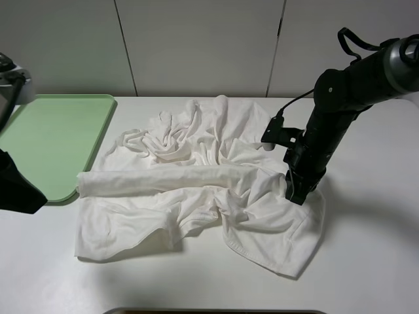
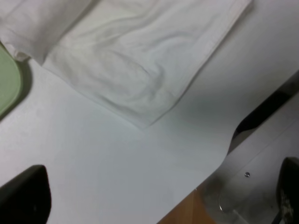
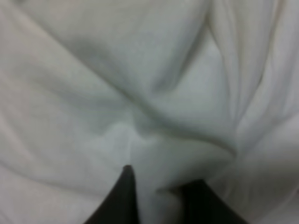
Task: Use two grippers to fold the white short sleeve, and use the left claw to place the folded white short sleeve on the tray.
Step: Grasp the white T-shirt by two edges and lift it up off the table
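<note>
The right gripper (image 1: 296, 195) is pinching a ridge of the white short sleeve (image 1: 196, 190) between partly closed fingers. The shirt is sprawling across the table (image 1: 366, 261) away from it, ending just beside the tray (image 1: 52, 131). The left claw (image 2: 156, 184) is hanging wide open, holding nothing.

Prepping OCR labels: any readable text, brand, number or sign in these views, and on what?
None readable in any view.
white short sleeve: plain, no print or tag showing.
tray: bare green.
right arm: no lettering visible.
grey panel: one screw, no marking.
</note>
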`<state>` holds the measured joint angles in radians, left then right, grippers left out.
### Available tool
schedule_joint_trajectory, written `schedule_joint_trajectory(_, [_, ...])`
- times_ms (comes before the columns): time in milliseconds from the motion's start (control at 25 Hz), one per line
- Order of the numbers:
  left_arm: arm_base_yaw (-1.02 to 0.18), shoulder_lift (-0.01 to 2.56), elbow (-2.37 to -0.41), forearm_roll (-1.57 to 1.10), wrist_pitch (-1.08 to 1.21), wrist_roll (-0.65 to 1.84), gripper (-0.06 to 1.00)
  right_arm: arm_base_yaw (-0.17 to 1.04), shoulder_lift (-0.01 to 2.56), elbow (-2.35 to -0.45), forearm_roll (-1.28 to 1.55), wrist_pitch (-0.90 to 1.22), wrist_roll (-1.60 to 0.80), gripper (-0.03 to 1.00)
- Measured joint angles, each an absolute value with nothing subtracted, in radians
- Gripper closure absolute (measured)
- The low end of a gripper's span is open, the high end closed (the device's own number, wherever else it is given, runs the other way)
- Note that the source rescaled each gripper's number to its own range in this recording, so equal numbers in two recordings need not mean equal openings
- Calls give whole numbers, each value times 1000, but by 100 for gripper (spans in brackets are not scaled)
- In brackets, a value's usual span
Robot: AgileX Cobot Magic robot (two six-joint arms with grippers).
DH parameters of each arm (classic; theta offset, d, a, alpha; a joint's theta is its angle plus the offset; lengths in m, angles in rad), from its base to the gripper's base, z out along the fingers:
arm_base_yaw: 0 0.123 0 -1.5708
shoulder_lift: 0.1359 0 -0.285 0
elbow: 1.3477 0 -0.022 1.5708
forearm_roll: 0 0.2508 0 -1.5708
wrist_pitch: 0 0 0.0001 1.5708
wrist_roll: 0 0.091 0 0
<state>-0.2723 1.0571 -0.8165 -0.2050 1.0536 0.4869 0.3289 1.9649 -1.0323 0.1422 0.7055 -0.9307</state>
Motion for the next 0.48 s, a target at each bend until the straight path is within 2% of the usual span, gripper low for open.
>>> schedule_joint_trajectory(80, [-272,1058,-816,-204,1044,487,-2,329,1965,-1032,142,713,-921,76])
schedule_joint_trajectory(360, [-272,1126,-821,-204,979,491,1,329,1965,-1032,142,719,-879,83])
schedule_joint_trajectory(480, [-272,1242,-845,-204,946,515,3,329,1965,-1032,136,722,-854,94])
